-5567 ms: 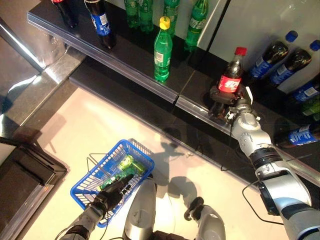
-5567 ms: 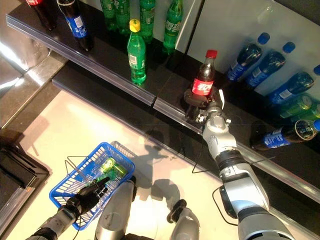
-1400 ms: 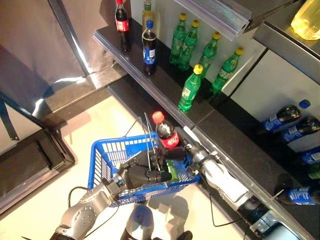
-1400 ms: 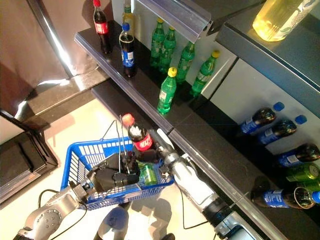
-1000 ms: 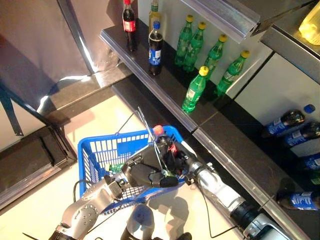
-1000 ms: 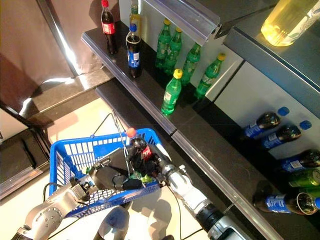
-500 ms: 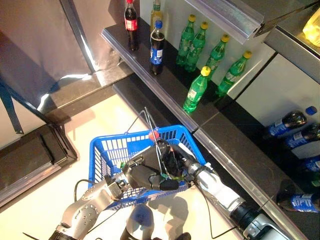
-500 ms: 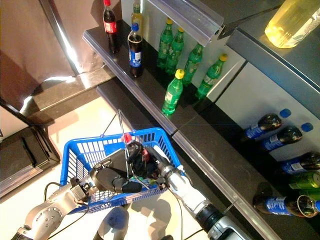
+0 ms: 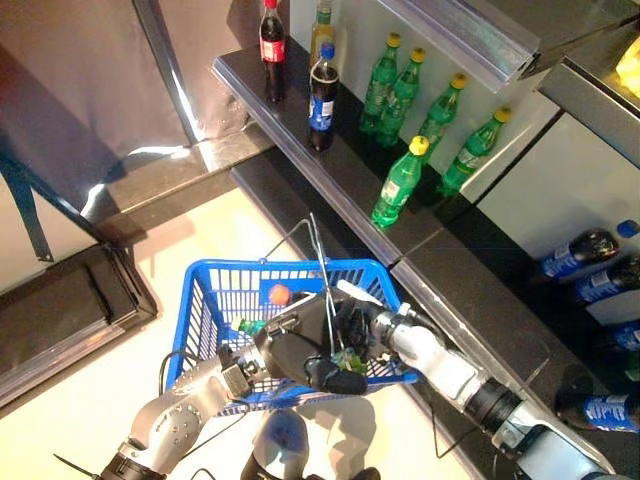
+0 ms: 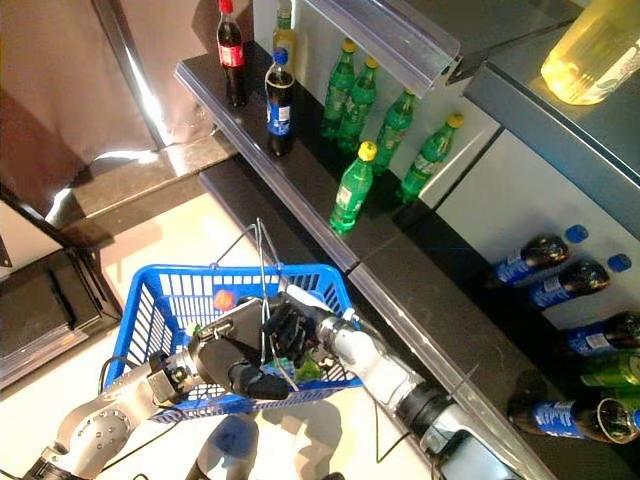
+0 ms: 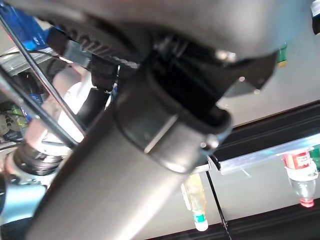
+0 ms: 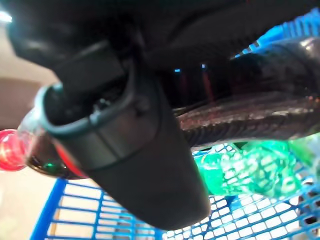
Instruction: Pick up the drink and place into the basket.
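Pale floor (image 9: 120, 370), dark shelf (image 9: 300, 140) with bottles (image 9: 398, 185); right hand (image 9: 352, 328) gripping drink (image 9: 279, 295) inside basket (image 9: 215, 300); left hand (image 9: 300, 358) gripping handles (image 9: 318, 262).

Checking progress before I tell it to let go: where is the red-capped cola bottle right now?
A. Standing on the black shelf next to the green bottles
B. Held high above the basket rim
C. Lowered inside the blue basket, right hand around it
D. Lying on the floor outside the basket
C: the cola bottle's red cap shows inside the blue basket, and the right hand is down in there with it.
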### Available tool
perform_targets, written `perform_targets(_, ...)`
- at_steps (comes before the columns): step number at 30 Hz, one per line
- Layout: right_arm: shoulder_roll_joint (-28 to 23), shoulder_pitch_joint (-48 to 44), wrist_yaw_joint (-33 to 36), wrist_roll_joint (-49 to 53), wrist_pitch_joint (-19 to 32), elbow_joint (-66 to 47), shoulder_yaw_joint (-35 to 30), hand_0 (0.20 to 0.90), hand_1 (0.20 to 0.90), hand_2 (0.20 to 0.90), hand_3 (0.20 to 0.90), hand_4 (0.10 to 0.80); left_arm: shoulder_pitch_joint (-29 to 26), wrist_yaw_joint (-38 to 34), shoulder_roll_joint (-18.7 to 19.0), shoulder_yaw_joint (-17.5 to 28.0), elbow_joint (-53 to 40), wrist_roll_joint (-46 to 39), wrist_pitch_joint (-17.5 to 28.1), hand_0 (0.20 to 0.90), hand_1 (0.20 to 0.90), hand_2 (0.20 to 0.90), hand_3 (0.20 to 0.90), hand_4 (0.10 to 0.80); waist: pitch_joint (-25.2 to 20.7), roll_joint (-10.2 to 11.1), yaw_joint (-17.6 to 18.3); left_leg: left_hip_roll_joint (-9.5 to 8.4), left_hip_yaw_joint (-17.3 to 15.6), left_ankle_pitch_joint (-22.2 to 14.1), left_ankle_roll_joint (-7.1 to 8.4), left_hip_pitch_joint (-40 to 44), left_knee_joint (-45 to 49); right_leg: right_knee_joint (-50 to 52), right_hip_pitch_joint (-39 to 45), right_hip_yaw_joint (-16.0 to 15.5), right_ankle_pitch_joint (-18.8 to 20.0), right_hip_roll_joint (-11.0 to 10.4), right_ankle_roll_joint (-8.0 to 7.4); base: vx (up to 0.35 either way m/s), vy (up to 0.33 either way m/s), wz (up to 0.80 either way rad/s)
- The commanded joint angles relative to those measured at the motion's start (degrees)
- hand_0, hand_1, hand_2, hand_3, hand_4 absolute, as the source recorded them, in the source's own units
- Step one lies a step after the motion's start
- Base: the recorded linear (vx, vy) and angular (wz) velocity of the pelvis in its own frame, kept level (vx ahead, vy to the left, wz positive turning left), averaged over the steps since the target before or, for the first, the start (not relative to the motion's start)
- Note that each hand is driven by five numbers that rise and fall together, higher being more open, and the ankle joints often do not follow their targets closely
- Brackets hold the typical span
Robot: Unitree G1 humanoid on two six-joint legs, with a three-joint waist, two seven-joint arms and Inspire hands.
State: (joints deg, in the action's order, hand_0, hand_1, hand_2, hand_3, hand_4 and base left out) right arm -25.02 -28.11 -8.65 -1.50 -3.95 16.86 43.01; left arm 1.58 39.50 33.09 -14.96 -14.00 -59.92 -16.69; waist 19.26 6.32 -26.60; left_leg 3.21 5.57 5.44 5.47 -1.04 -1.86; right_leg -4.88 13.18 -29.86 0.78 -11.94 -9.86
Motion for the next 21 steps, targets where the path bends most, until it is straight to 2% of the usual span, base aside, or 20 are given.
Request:
perform_targets(1,0.54,-5.89,-2.71,0.31,3.16,-5.87,5.09,0.3,0.3,0.3,0.2,0.1,-11.38,15.76,-7.99,-5.86,-19.74,-9.3,8.46,0.3,0.3,0.3,0.2,0.1,-16.64,-0.45,-0.75,-0.34,4.14,0.89,-0.81,1.56,-3.14,4.13,0.23,-2.1,-0.2,1.28,3.01,0.012,-0.002,0.05)
perform_targets(5,0.35,-6.73,-4.75,1.02,2.93,-4.87,5.9,0.3,0.3,0.3,0.2,0.1,-12.06,16.61,-7.72,-6.47,-20.11,-9.05,8.95,0.3,0.3,0.3,0.2,0.1,-16.67,-0.28,-0.92,-0.48,4.44,0.91,-0.83,1.65,-3.14,4.05,0.43,-2.23,-0.16,1.33,3.06,0.03,-0.009,0.11)
perform_targets(7,0.63,-7.43,-6.57,1.79,2.82,-3.88,6.55,0.3,0.3,0.3,0.2,0.1,-12.93,16.9,-7.25,-6.61,-20.29,-9.43,9.42,0.3,0.3,0.3,0.2,0.1,-16.91,0.1,-1.01,-0.16,4.58,-0.45,-0.37,2.27,-3.14,3.86,1.08,-1.35,-1.43,1.82,2.77,0.052,-0.021,0.06)
perform_targets(9,0.9,-7.6,-7.42,2.16,2.5,-3.23,7.02,0.3,0.3,0.3,0.2,0.1,-13.58,16.93,-7.25,-7.06,-20.52,-9.55,9.69,0.3,0.3,0.3,0.2,0.1,-16.84,-0.05,-1.25,-0.64,4.75,0.85,-0.79,1.72,-3.14,3.88,0.65,-2.28,-0.13,1.37,3.02,-0.027,0.033,0.0)
perform_targets(10,1.2,-7.68,-7.66,2.62,2.3,-2.87,7.49,0.3,0.3,0.3,0.2,0.1,-14.0,16.91,-7.13,-7.26,-20.61,-9.44,10.0,0.3,0.3,0.3,0.2,0.1,-17.03,0.27,-1.23,-0.31,4.92,-0.54,-0.35,2.35,-3.14,3.75,1.26,-1.46,-1.39,1.8,2.72,0.107,-0.05,0.04)
perform_targets(21,5.97,-6.12,-7.71,3.54,1.97,1.25,8.43,0.3,0.3,0.3,0.2,0.1,-15.99,17.25,-7.29,-7.6,-21.77,-9.77,10.75,0.3,0.3,0.3,0.2,0.1,-17.33,0.06,-1.91,-0.77,5.87,-0.75,-0.45,2.41,-3.14,3.88,1.42,-1.65,-1.5,1.68,2.62,0.016,-0.004,0.02)
